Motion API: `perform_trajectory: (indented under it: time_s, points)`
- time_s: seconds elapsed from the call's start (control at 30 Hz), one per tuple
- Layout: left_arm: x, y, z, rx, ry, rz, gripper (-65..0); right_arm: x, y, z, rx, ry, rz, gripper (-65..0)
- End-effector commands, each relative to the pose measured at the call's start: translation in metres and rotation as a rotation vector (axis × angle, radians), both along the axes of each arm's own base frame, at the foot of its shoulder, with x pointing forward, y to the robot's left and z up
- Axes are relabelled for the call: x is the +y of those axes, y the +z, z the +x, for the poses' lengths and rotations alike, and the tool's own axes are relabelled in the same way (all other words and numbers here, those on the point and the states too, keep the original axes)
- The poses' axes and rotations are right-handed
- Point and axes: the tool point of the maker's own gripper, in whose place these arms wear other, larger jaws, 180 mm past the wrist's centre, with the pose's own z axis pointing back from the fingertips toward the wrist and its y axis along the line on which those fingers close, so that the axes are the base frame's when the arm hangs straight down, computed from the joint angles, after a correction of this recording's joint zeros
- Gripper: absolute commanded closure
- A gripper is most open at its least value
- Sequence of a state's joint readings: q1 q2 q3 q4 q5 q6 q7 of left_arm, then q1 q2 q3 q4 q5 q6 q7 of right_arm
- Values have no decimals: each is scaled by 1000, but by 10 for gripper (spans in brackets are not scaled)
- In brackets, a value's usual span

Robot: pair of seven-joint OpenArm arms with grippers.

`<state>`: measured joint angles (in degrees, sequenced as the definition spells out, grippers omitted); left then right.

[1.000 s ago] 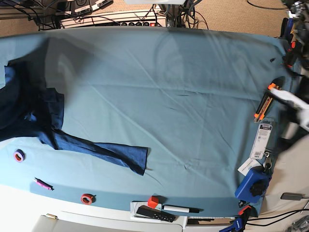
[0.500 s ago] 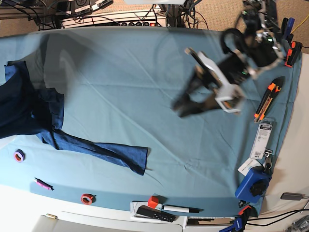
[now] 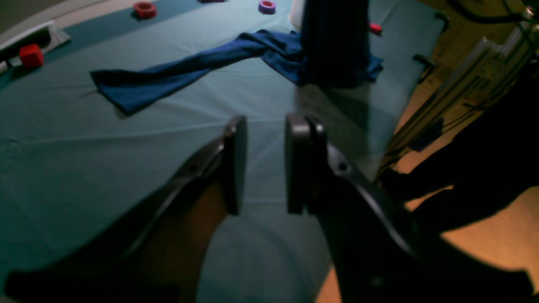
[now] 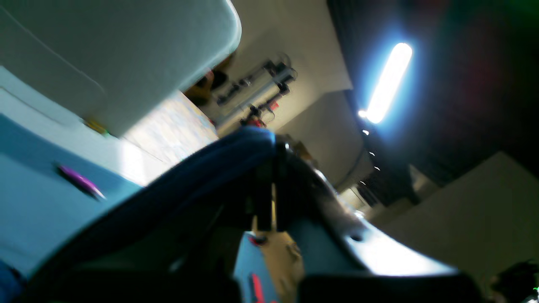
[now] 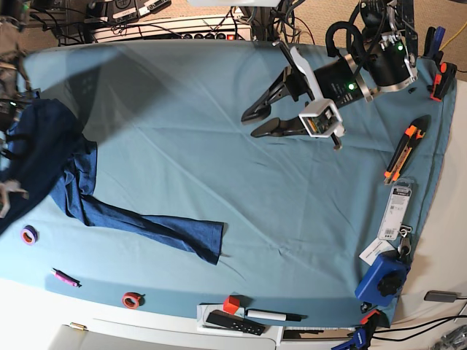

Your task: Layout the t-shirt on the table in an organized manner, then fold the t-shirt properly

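Left gripper (image 5: 254, 125), at the right edge moments ago, now hovers upper centre, parted and empty. Right gripper (image 4: 269, 202) stays clenched on the t-shirt (image 5: 51, 164) at frame left; layout is only starting.

The shirt (image 5: 80, 197) is dark navy blue, plain, perhaps faintly heathered. The table (image 5: 219, 146) cloth is light teal. Small things near the edge: a purple ring (image 5: 29, 235), red ring (image 5: 131, 300), red cube (image 5: 231, 304).

place: robotics lab | evidence: power strips (image 5: 208, 34), clamps (image 5: 440, 79), cloth-draped table (image 5: 219, 109)
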<state>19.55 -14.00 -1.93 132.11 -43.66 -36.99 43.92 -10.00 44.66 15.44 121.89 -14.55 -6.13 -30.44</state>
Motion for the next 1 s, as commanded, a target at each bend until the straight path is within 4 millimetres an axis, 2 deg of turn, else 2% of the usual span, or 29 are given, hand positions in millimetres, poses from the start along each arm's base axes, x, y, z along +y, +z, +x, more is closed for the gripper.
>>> perform_trajectory:
  time_s: [0.0,0.13,0.23,0.37,0.47,0.6,0.7,0.77,0.83,0.9,0.97]
  points:
    - [-2,9,-5,-15,-11,-41,-168,8,17,1,-62,24,-19,0]
    - [-2,2,-13,22,-14,-40,-168,37,1,16,-63,99,81,0]
    - [-2,0,-15,32,-12,-38,-168,72,-18,30,-38,188,164,0]
    - [-1,-1,-15,31,-10,-32,-168,141,-40,47,8,356,272,0]
    - [0,-5,-13,27,-1,-7,-168,200,-41,54,9,496,359,0]
    - [3,-13,-10,18,17,50,-168,284,-20,52,-21,703,469,0]
    - [4,-14,-10,17,20,59,-168,339,14,41,-86,849,537,0]
    - [4,-14,-10,17,20,59,-168,367,43,31,-150,922,552,0]
    - [4,-15,-10,21,23,58,-168,385,69,27,-217,948,538,0]
    - [4,-16,-12,33,25,54,-168,389,89,34,-281,928,479,0]
    - [6,-21,-15,49,27,67,-168,373,99,58,-325,803,435,0]
